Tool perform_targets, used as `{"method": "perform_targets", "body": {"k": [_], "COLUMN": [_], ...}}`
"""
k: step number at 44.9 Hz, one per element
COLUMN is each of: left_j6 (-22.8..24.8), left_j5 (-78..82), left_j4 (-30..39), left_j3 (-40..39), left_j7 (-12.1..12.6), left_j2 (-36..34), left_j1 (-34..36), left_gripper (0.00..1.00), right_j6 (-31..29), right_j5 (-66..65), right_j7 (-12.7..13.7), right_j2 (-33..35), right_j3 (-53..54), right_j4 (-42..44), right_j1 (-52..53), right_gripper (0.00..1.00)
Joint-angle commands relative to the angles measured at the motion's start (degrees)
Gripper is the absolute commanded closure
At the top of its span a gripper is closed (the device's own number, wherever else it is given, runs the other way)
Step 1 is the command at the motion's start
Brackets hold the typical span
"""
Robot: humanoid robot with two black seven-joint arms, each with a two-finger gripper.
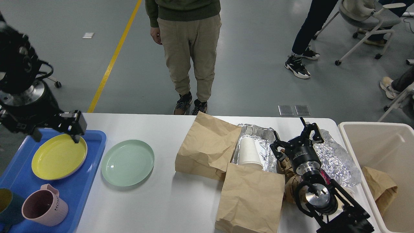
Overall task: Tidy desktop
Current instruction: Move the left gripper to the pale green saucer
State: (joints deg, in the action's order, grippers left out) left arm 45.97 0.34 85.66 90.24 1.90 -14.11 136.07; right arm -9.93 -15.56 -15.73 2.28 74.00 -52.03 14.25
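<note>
The white desktop (155, 207) holds a pale green plate (127, 162), two brown paper bags (208, 145) (250, 197), a foil tray (258, 136) with a white paper cup (249, 152) lying in it, and crumpled foil (336, 161). My left gripper (55, 132) is open and empty, hovering over the yellow plate (58, 158) in the blue tray (81, 194). My right gripper (295, 137) is open and empty above the crumpled brown paper (291, 186) between foil tray and crumpled foil.
A pink mug (43, 208) and a teal cup (6, 202) stand in the blue tray's near end. A beige bin (375, 142) at the right holds a brown paper bag (380, 189). A person (186, 48) stands at the table's far edge.
</note>
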Motion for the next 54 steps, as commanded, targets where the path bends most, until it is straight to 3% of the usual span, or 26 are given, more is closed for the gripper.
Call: {"method": "perform_targets", "body": {"k": [1, 9, 14, 22, 32, 38, 42, 54], "left_j6": [2.02, 2.73, 2.72, 2.55, 2.46, 0.71, -2.89, -21.69], "left_j5": [-4.46, -8.51, -11.85, -13.17, -13.0, -13.61, -14.57, -26.43], "left_j4": [3.28, 7.94, 9.96, 10.32, 10.05, 9.7, 8.04, -1.81], "left_j3": [-0.85, -2.53, -3.05, -2.35, -1.56, 0.11, -0.42, -2.17], "left_j7": [-0.14, -0.23, -0.49, -4.27, -4.71, -5.06, -5.32, -5.06], "left_j2": [4.52, 7.52, 8.13, 8.4, 7.96, 7.52, 5.94, 3.39], "left_j1": [6.74, 12.73, 13.96, 13.61, 12.2, 7.64, 2.37, -22.41], "left_gripper": [0.16, 0.15, 0.09, 0.06, 0.05, 0.05, 0.05, 0.06], "right_j6": [0.0, 0.0, 0.0, 0.0, 0.0, 0.0, 0.0, 0.0], "right_j5": [0.0, 0.0, 0.0, 0.0, 0.0, 0.0, 0.0, 0.0], "right_j7": [0.0, 0.0, 0.0, 0.0, 0.0, 0.0, 0.0, 0.0], "right_j2": [0.0, 0.0, 0.0, 0.0, 0.0, 0.0, 0.0, 0.0], "right_j3": [0.0, 0.0, 0.0, 0.0, 0.0, 0.0, 0.0, 0.0], "right_j4": [0.0, 0.0, 0.0, 0.0, 0.0, 0.0, 0.0, 0.0], "right_j1": [-0.01, -0.01, -0.01, -0.01, -0.01, -0.01, -0.01, -0.01], "right_gripper": [0.0, 0.0, 0.0, 0.0, 0.0, 0.0, 0.0, 0.0]}}
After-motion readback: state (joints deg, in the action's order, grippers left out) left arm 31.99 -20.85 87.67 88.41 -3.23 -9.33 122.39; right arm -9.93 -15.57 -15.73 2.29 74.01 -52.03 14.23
